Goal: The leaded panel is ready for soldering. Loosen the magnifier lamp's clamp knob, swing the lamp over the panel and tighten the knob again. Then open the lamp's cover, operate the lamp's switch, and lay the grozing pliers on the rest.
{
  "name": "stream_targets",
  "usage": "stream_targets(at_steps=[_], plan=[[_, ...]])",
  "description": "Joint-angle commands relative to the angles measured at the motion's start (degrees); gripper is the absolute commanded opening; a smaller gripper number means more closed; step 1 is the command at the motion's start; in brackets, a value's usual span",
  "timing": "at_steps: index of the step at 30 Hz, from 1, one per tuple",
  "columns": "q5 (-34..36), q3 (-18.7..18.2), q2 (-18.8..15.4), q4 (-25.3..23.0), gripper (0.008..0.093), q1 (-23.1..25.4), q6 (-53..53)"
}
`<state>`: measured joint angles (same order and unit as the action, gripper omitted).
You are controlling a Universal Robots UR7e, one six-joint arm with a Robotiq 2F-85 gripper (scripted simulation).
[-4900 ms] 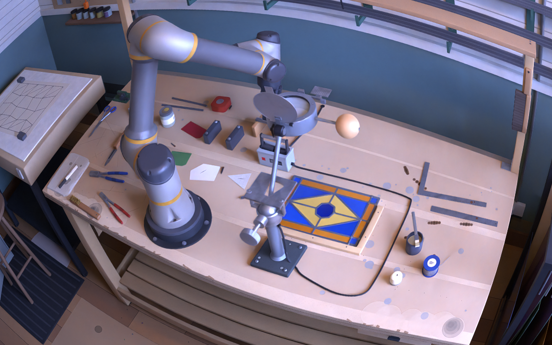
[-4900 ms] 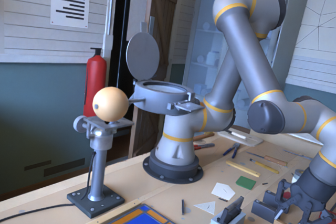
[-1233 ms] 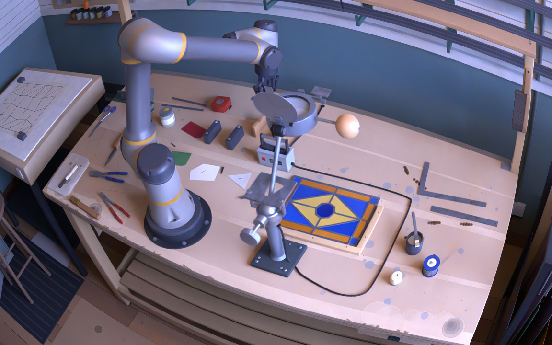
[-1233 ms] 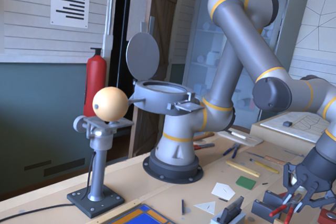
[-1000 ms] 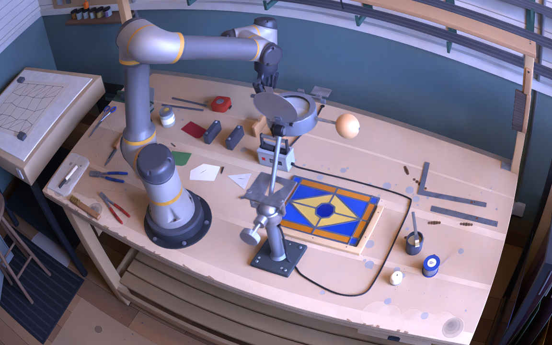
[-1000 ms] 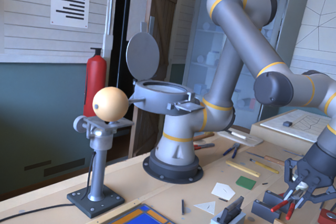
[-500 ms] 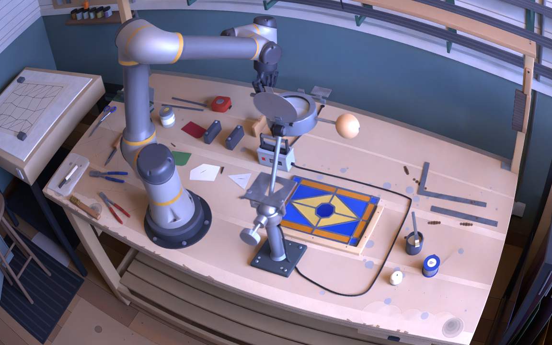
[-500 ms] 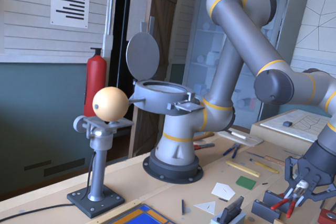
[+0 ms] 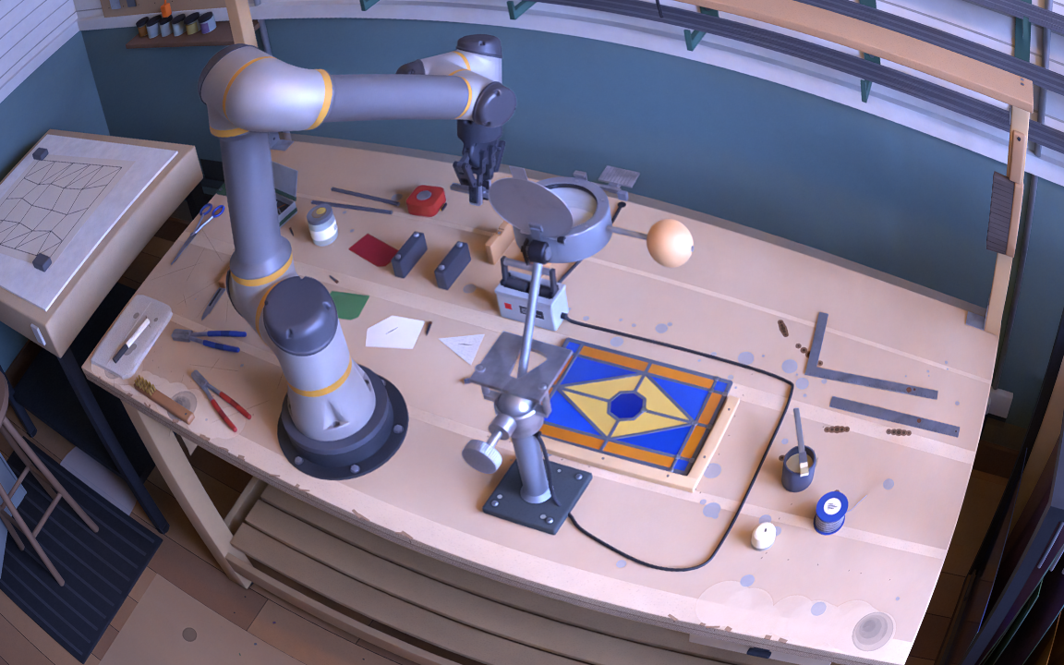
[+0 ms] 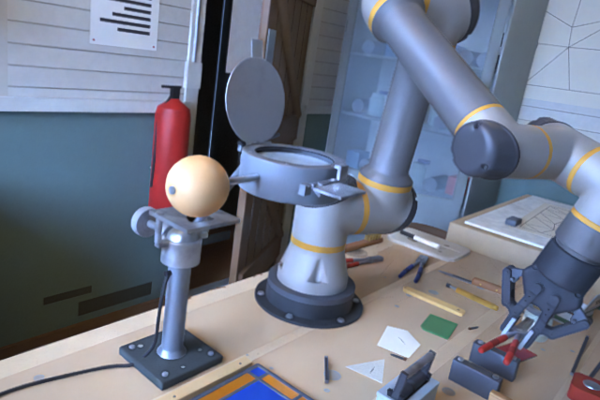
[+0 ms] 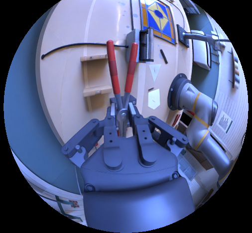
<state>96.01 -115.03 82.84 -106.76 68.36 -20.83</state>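
Observation:
The wooden rest [image 11: 95, 74] at the back of the bench is mostly hidden behind the lamp head [image 9: 563, 211] from the side camera. I hold the red-handled grozing pliers [image 11: 122, 75] by their jaws in my closed gripper [image 11: 122, 120], handles pointing away over the bench just left of the rest. The pliers [image 10: 504, 345] hang a little above the bench near two dark blocks. The lamp's round cover [image 10: 255, 100] stands open above the lens ring. The stained-glass panel [image 9: 631, 405] lies by the lamp post, whose clamp knob [image 9: 482, 455] faces the front edge.
A grey switch box [image 9: 529, 302] sits between panel and rest, a black cable running from it. Two dark blocks [image 9: 430, 258], a red tape measure [image 9: 425, 200] and glass pieces [image 9: 394, 331] lie left of my gripper. The lamp's counterweight ball [image 9: 670, 241] sticks out to the right.

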Motion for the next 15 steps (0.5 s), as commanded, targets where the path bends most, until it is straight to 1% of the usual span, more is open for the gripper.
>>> stream_targets(at_steps=[1, 9, 15], plan=[[-0.11, -0.45, 0.5, -0.03, 0.008, 0.47, 0.43], [-1.28, -4.41, 4.17, 0.07, 0.008, 4.79, 4.61], [-2.08, -6.44, 6.16, 0.24, 0.008, 7.69, 7.43]])
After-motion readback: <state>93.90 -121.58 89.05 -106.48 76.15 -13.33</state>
